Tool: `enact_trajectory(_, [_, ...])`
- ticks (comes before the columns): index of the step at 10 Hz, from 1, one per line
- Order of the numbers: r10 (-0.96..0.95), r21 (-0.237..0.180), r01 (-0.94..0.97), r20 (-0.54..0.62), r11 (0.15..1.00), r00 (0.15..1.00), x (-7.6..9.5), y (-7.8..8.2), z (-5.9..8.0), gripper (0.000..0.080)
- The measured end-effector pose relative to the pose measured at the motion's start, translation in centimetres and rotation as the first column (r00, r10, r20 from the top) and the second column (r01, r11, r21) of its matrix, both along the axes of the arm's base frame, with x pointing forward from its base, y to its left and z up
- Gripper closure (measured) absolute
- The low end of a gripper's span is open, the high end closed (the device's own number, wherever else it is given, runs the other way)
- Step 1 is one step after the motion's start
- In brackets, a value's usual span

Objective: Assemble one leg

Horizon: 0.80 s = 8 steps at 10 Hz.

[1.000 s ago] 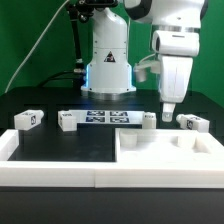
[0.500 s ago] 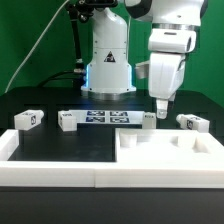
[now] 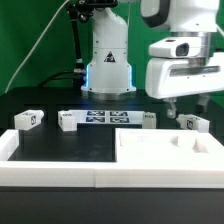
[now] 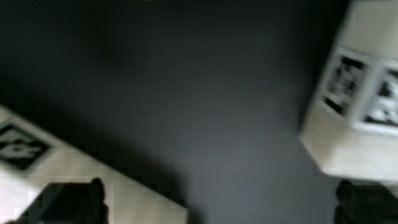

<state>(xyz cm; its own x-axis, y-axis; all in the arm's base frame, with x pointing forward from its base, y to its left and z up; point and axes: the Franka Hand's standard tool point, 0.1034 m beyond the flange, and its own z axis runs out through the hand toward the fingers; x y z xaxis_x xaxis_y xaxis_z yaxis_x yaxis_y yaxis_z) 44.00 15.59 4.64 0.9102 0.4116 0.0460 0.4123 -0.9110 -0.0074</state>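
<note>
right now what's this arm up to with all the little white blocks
The Panda arm is between grabs. Its gripper is open and holds nothing, hovering over the black table near the leg at the exterior view's right. The other legs lie loose in a row beside the marker board. The big white tabletop sits in front with no leg fitted that I can see.
</note>
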Motion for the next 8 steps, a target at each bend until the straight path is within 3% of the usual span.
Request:
enact_trajectory(1, [-0.073,0.011,0.073,-0.005,0.997,0.997,-0.3,1.0,0.0,0.0151])
enact_trajectory(5, [-0.067,-0.010,0.066,-0.040,0.998,0.997,-0.4,0.9,0.0,0.0151])
enact_trajectory(6, [-0.069,-0.036,0.066,-0.084,0.997,0.994,-0.9,0.7,-0.1,0.0151])
enact_trajectory(7, [-0.093,-0.117,0.070,-0.201,0.991,0.975,-1.9,1.1,0.0,0.0151])
enact_trajectory(8, [-0.089,-0.136,0.058,-0.237,0.989,0.968,-1.4,1.9,-0.1,0.0151])
